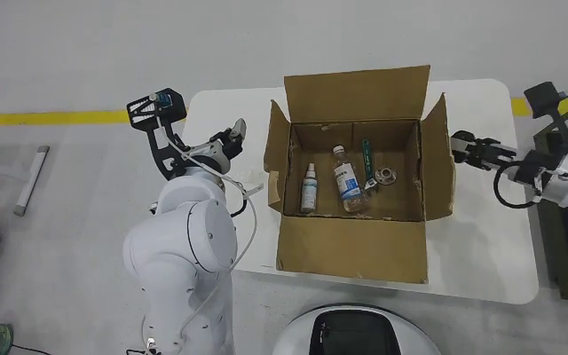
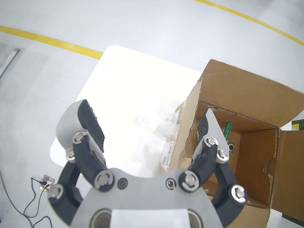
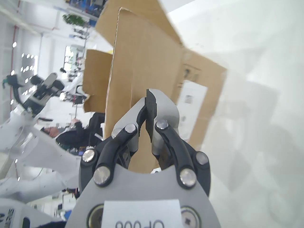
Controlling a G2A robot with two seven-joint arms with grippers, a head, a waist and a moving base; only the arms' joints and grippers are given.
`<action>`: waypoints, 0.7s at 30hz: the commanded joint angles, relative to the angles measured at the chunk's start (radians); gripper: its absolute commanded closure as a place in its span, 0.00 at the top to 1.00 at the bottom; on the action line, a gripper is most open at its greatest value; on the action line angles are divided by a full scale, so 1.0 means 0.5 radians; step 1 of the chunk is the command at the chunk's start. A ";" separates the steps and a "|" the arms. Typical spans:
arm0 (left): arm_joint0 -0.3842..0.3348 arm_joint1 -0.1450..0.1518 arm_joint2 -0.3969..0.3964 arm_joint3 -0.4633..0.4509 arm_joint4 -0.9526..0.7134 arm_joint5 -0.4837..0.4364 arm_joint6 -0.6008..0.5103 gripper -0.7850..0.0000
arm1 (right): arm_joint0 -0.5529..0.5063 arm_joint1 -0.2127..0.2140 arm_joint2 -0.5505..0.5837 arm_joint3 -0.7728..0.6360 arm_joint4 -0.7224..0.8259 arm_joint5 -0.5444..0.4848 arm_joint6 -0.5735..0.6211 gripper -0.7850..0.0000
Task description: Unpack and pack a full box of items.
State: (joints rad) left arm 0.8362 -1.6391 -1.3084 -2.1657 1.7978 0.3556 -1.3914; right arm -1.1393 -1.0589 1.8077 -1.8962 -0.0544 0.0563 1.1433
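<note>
An open cardboard box (image 1: 355,248) stands mid-table with its flaps up. Inside lie a small spray bottle (image 1: 309,188), a larger clear bottle (image 1: 349,180), a green-handled tool and a round metal part (image 1: 384,176). My left gripper (image 1: 237,133) hovers over the table beside the box's left flap, open and empty; in the left wrist view the left gripper (image 2: 147,119) has spread fingers, and the box (image 2: 239,91) with the green item (image 2: 227,129) lies beyond them. My right gripper (image 1: 458,147) is shut just outside the right flap (image 3: 142,55), with nothing visibly between the fingers of the right gripper (image 3: 146,100).
The white table (image 1: 479,257) has bare surface left of the box (image 2: 123,84) and to its right. A yellow floor line (image 1: 62,116) runs behind the table, and a pale tube (image 1: 30,179) lies on the floor at far left.
</note>
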 commanded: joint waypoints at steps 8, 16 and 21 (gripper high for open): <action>0.000 0.000 0.000 0.000 0.000 0.000 0.000 1.00 | 0.032 0.030 -0.480 -0.220 -0.612 -0.175 0.142 0.00; 0.160 0.004 -0.076 0.077 0.018 -0.011 0.204 0.00 | 0.079 0.044 -0.538 -0.186 -0.754 -0.167 0.046 0.00; 0.246 0.006 -0.117 0.214 0.078 0.000 0.311 0.00 | 0.087 0.053 -0.244 -0.124 -0.631 0.112 -0.195 0.00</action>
State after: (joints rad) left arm 0.9502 -1.6360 -1.3658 -2.0755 1.8354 0.3557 -1.2484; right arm -1.0964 -1.0319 1.6533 -1.9670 -0.4083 0.0622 1.0723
